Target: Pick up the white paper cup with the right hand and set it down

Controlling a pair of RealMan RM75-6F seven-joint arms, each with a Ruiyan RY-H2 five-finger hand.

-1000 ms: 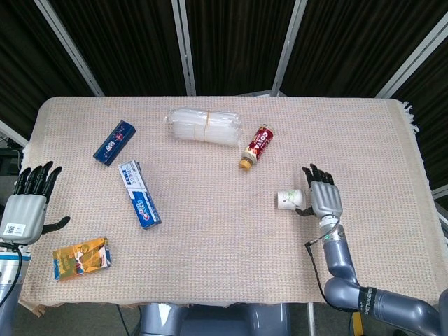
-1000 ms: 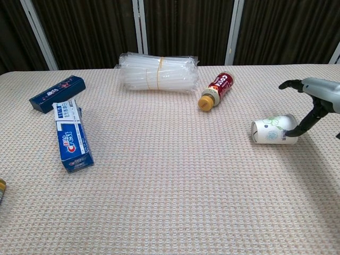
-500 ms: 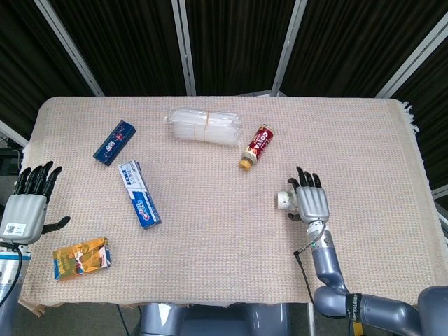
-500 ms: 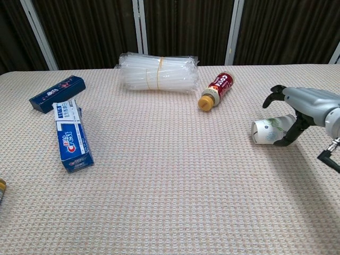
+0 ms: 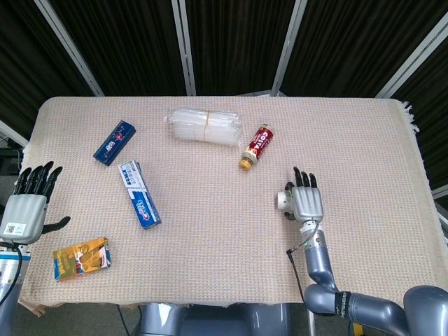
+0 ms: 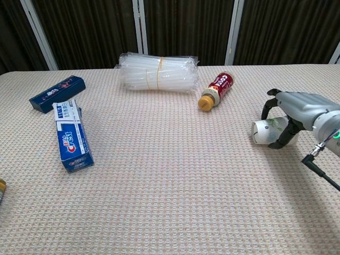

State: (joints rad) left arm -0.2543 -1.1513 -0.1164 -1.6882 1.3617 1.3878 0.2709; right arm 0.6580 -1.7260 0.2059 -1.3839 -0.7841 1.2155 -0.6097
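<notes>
1. Fingers (image 6: 272,93) of our right hand (image 5: 306,203) curl down over the white paper cup (image 6: 264,132); the thumb wraps under its near side. They cage the cup, but we can't tell if they actually press on it.
2. The cup lies on its side on the table cloth (image 5: 224,266), right of centre, open mouth facing right. It sits flat on the cloth, not lifted.
3. Head view: right hand is palm down, back of hand up, fingertips pointing away from us. It covers most of the cup; only the base end (image 5: 283,199) shows at its left edge.
4. Right forearm runs from the near table edge straight up to the wrist, with a thin black cable beside it.
5. Left hand (image 5: 28,203) hangs off the table's left edge, fingers spread and straight, thumb out, holding nothing.
6. Others, all apart from the cup: red bottle (image 5: 256,146) lying up-left of it, bundle of clear straws (image 5: 204,126) further left, toothpaste box (image 5: 139,194), dark blue box (image 5: 114,142), orange packet (image 5: 80,257) near the left front corner.
</notes>
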